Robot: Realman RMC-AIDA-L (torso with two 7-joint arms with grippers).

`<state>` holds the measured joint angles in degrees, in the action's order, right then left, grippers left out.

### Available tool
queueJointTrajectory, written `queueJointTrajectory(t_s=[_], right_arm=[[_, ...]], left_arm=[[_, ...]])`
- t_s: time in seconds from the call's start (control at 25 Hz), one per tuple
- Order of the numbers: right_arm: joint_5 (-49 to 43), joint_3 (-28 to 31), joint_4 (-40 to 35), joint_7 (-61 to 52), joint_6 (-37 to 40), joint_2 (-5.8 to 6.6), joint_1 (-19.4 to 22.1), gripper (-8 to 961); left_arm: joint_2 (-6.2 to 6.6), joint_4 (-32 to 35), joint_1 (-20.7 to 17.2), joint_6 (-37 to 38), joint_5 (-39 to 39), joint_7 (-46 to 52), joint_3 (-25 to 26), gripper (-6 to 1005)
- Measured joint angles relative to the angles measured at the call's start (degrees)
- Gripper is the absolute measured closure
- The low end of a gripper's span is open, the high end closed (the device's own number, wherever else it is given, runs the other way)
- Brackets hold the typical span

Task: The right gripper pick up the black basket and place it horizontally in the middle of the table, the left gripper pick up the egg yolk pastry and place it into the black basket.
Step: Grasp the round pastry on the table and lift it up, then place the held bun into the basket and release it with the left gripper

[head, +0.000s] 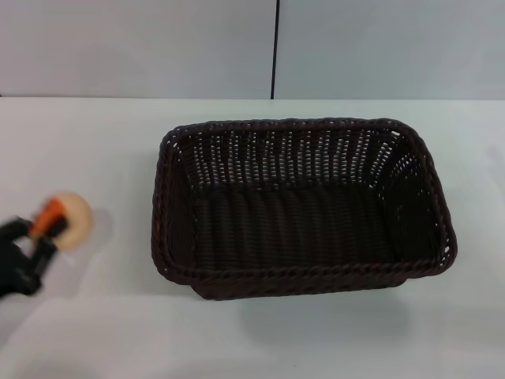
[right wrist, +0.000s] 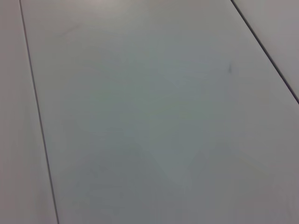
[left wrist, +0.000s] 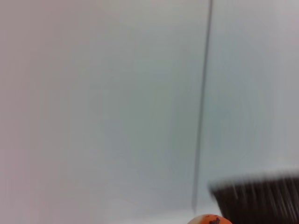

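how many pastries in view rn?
1. The egg yolk pastry is at the table's left side, outside the black basket, at the left gripper. None visible in the basket.

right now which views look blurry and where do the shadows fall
Head view: the black basket is fairly sharp and casts a soft shadow on the table in front of it; the left gripper and egg yolk pastry look smeared. Left wrist view: blurred except for the pastry at the bottom edge, with the basket rim streaked. Right wrist view: only pale panels with dark seams, no strong glare.
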<state>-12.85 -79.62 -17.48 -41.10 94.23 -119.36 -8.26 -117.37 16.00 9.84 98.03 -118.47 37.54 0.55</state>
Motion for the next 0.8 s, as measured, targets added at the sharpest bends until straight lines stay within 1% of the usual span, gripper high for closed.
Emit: queueJointTrajectory(t_s=[0.04,0.12,0.16,0.2,0.24,0.28,0.32,0.36,0.4,0.44,0.56,0.6,0.64,0.72,0.76,0.8], right_arm=[[0.0,0.0,0.0,0.0,0.0,0.0,0.0,194],[0.02,0.0,0.18,-0.01,0.06,-0.03,-0.11,194],[0.05,0.0,0.31,-0.02,0.06,-0.07,-0.26,194],[0.08,0.0,0.71,-0.03,0.08,-0.16,-0.8,194],[0.08,0.0,0.71,-0.03,0.08,-0.16,-0.8,194],[0.11,0.0,1.21,-0.03,0.12,-0.18,-1.49,194],[0.12,-0.01,1.38,-0.03,0.14,-0.19,-1.81,194],[0.12,-0.01,1.38,-0.03,0.14,-0.19,-1.81,194],[0.12,-0.01,1.48,-0.04,0.17,-0.24,-2.21,194],[0.12,-0.01,1.48,-0.04,0.17,-0.24,-2.21,194],[0.12,-0.08,1.53,-0.6,0.28,-0.3,-2.65,194],[0.12,-0.15,1.82,-1.21,0.68,-0.31,-3.07,194],[0.12,-0.15,1.82,-1.21,0.68,-0.31,-3.07,194],[0.12,-0.17,2.3,-1.48,1.34,-0.33,-3.44,194],[0.12,-0.16,2.59,-1.49,1.63,-0.33,-3.55,194],[0.3,-0.08,3.17,-1.5,2.06,-0.34,-3.67,194]], left_arm=[[0.0,0.0,0.0,0.0,0.0,0.0,0.0,803],[0.07,1.32,0.56,3.62,0.01,0.0,2.44,818],[-0.06,2.18,1.12,5.14,0.02,0.01,2.88,825],[-0.48,3.1,2.53,6.99,0.0,-0.05,3.06,833],[-0.48,3.1,2.53,6.99,0.0,-0.05,3.06,838],[-0.83,2.66,4.61,7.37,-0.31,-0.3,2.66,842],[-1.0,2.01,5.65,7.36,-0.47,-0.39,2.28,847],[-1.0,2.01,5.65,7.36,-0.47,-0.39,2.28,852],[-1.14,0.11,8.05,7.27,-0.66,-0.48,0.75,857],[-1.14,0.11,8.05,7.27,-0.66,-0.48,0.75,861],[-1.13,-3.8,12.46,7.17,-0.7,-0.54,-3.71,875],[-1.2,-6.24,15.46,5.89,-0.72,-0.66,-7.77,880],[-1.2,-6.24,15.46,5.89,-0.72,-0.66,-7.77,893],[-1.25,-9.19,17.68,3.02,-0.72,-1.3,-10.75,919],[-1.27,-10.68,18.43,0.8,-0.64,-1.72,-11.21,892],[-1.29,-12.8,19.16,-3.32,-0.36,-2.22,-11.36,865]])
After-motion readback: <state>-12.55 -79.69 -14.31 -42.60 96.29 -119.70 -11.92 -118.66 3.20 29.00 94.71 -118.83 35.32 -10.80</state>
